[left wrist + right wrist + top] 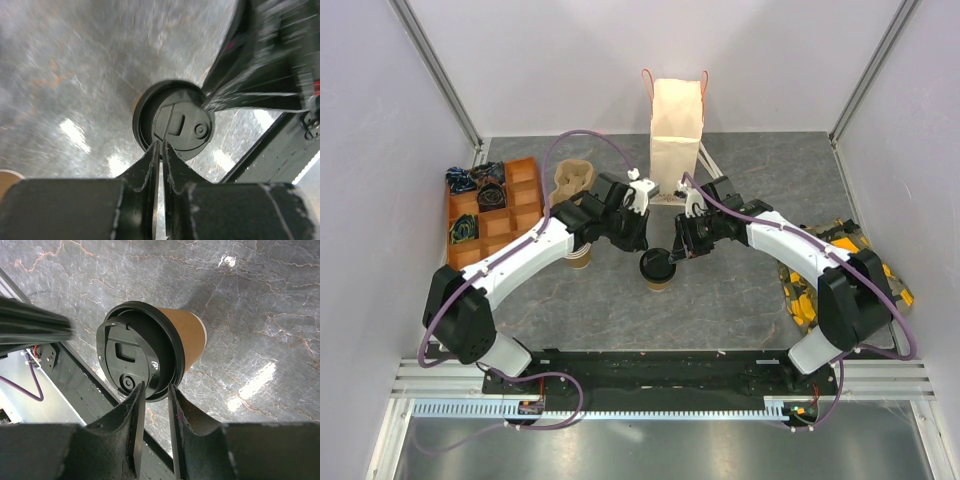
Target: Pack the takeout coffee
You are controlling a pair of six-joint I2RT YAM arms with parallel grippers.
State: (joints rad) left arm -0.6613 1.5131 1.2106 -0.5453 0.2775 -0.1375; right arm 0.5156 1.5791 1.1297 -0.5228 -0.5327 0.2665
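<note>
As seen from the top external view, the takeout coffee is set upright on the table, well in front of the white paper bag, with the left gripper and right gripper just behind it.

At the left wrist, the fingers are pressed almost together, with nothing between them, tips over the lid's rim.

At the right wrist, the fingers are narrowly parted astride the lid's rim. Whether they clamp it cannot be told.

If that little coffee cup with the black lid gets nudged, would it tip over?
Probably easily: the takeout coffee stands tall on a narrower base. Its paper wall likely dents under squeezing, and the black lid looks unevenly seated, so might pop off.
</note>
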